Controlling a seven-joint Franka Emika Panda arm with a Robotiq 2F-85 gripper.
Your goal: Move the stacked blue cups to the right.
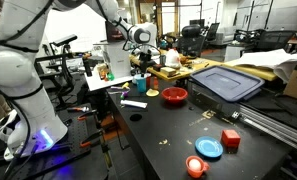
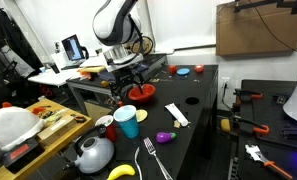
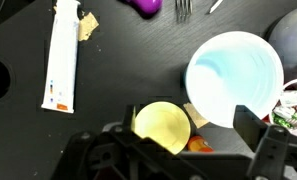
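Observation:
The stacked blue cups [image 2: 127,122] stand upright on the black table, also seen in an exterior view [image 1: 140,85]. From above in the wrist view [image 3: 234,78] they show as a pale blue round rim. My gripper [image 2: 128,82] hangs above the table, higher than the cups, as both exterior views show [image 1: 138,62]. Its jaws [image 3: 186,132] are open and hold nothing. The cups' rim lies just above the right finger in the wrist view. A yellow round object [image 3: 160,125] sits under the jaws.
A red bowl [image 2: 142,92] stands near the cups. A white tube [image 3: 62,55], a purple object [image 2: 165,136], a fork [image 2: 153,158] and a metal kettle [image 2: 93,152] lie around. A blue plate [image 1: 209,148], a red block [image 1: 230,138] and a grey-blue bin lid [image 1: 226,80] lie farther off.

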